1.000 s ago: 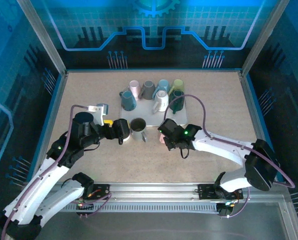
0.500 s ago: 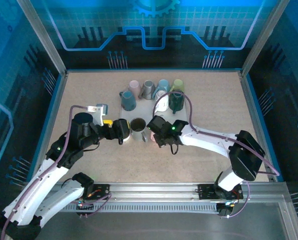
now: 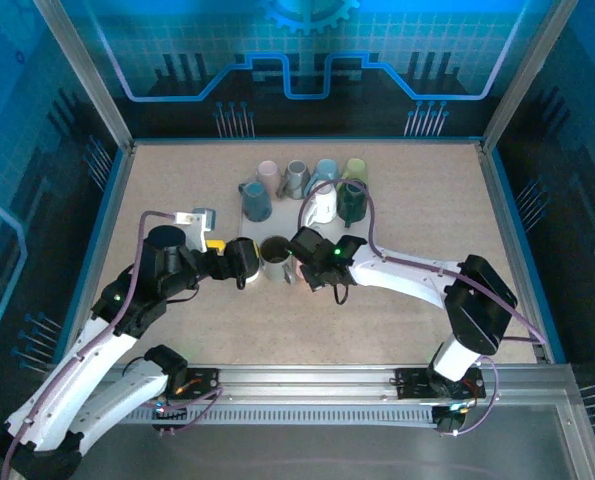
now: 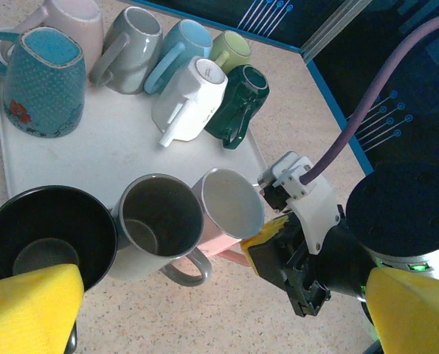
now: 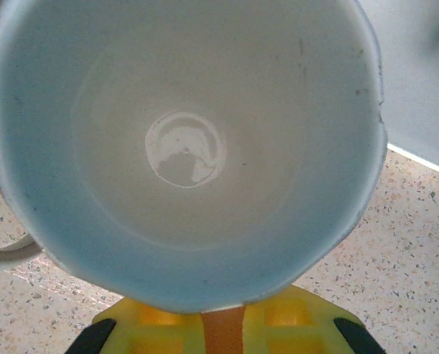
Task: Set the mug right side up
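the pink mug [image 4: 226,210] was clamped by its handle in the right end effector [image 4: 272,247], mouth tipped nearly upward, just beside the grey mug [image 4: 160,221] on the bench [image 4: 293,125], seemingly so it could be stood upright; the left end effector [image 3: 245,262] was held wide apart, empty.

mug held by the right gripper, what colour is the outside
Pink outside, with a white inside; the mug shows best in the left wrist view.

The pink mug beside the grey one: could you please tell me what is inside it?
The pink mug is empty: bare white walls and a glossy white floor. Its body covers the table beneath it.
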